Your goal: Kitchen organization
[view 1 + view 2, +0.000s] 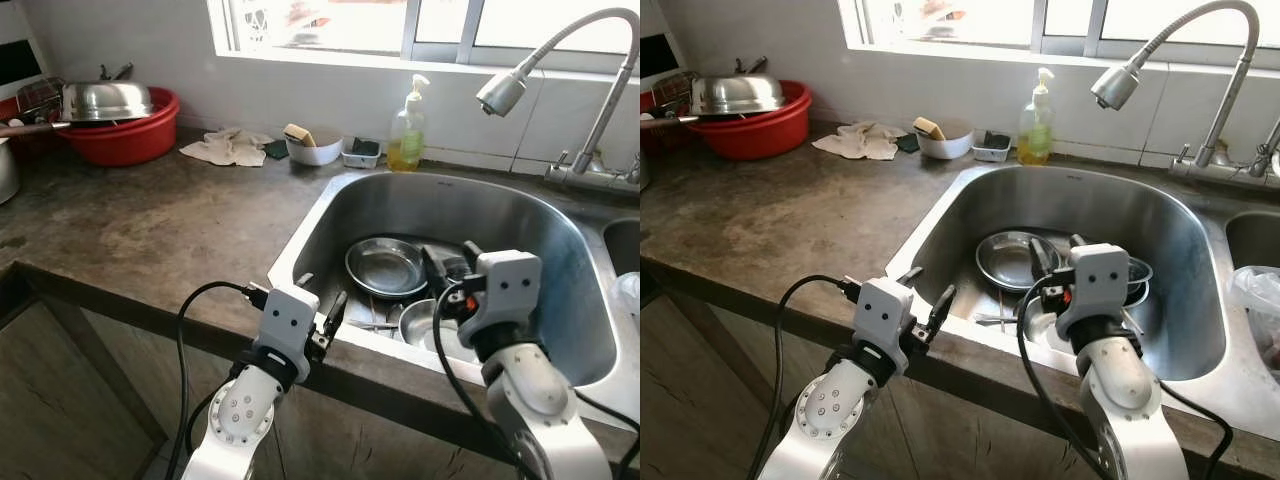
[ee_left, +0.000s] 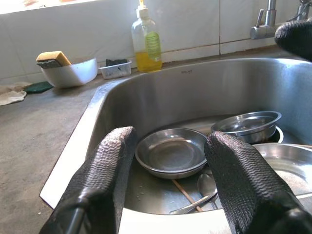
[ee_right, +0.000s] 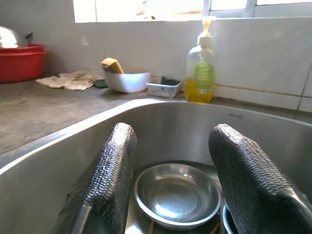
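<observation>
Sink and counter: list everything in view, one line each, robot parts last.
sink: one, steel, set in the counter
steel plate: one, silver, sink floor
steel bowls: at least two, silver, beside the plate
spoon: one, silver, sink floor near the front wall
faucet: one, grey, over the sink
soap bottle: one, yellow liquid, behind the sink
white bowl: one, holding a sponge, by the wall
small tray: one, white, beside that bowl
cloth: one, off-white, on the counter
red basin: one, holding a steel pan, far left
left tool: open, at the sink's front edge
right tool: open, over the dishes
</observation>
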`<state>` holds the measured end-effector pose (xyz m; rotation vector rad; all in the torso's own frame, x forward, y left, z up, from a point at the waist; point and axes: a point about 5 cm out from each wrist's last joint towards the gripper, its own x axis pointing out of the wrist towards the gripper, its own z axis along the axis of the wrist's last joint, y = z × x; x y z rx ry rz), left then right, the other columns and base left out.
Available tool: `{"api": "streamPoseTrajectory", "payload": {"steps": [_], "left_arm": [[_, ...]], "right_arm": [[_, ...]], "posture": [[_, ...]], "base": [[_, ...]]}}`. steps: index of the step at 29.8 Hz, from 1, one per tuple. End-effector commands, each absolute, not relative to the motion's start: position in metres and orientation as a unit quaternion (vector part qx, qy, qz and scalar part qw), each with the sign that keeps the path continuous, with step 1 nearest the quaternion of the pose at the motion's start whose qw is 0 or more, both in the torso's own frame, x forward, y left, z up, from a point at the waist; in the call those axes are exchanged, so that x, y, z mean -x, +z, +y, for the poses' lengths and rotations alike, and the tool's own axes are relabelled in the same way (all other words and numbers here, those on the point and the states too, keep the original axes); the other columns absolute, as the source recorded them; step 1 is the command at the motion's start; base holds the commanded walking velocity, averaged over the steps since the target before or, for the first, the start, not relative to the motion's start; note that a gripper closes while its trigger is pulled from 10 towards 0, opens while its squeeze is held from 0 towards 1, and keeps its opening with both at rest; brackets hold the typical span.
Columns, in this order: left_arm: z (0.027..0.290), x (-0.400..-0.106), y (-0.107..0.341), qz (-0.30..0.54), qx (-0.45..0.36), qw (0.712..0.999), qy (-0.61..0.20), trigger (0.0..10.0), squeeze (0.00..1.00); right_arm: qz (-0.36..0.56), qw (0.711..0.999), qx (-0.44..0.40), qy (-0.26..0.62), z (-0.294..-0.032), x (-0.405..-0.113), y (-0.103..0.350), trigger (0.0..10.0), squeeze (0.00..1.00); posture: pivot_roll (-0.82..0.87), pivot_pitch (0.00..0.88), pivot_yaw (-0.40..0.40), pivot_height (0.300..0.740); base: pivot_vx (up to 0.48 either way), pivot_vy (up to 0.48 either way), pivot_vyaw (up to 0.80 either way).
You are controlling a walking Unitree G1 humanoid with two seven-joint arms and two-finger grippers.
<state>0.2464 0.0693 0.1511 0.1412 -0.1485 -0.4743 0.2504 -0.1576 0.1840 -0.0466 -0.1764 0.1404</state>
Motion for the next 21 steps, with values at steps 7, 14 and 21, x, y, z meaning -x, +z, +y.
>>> {"api": "streamPoseTrajectory", "payload": {"steps": [7, 14, 21], "left_arm": [[0.0713, -0.2444, 0.1512, -0.078, -0.066, 0.968, -0.23, 10.0, 0.0], [0.0733, -0.2435, 0.1482, -0.073, -0.072, 0.968, -0.23, 10.0, 0.0], [0.0744, -0.2434, 0.1481, -0.072, -0.073, 0.968, -0.23, 10.0, 0.0]], "right_arm": [[-0.126, 0.988, 0.038, 0.075, -0.1527, -0.2518, 0.1983, 10.0, 0.0], [-0.126, 0.988, 0.031, 0.085, -0.1488, -0.2528, 0.1981, 10.0, 0.0], [-0.124, 0.988, 0.03, 0.087, -0.148, -0.2526, 0.1972, 10.0, 0.0]], "posture": [[-0.01, 0.0, -0.005, 0.74], [-0.01, 0.0, -0.003, 0.74], [-0.01, 0.0, -0.003, 0.74]], "base": [[0.0, 0.0, 0.0], [-0.178, 0.0, 0.0], [0.0, 0.0, 0.0]]}}
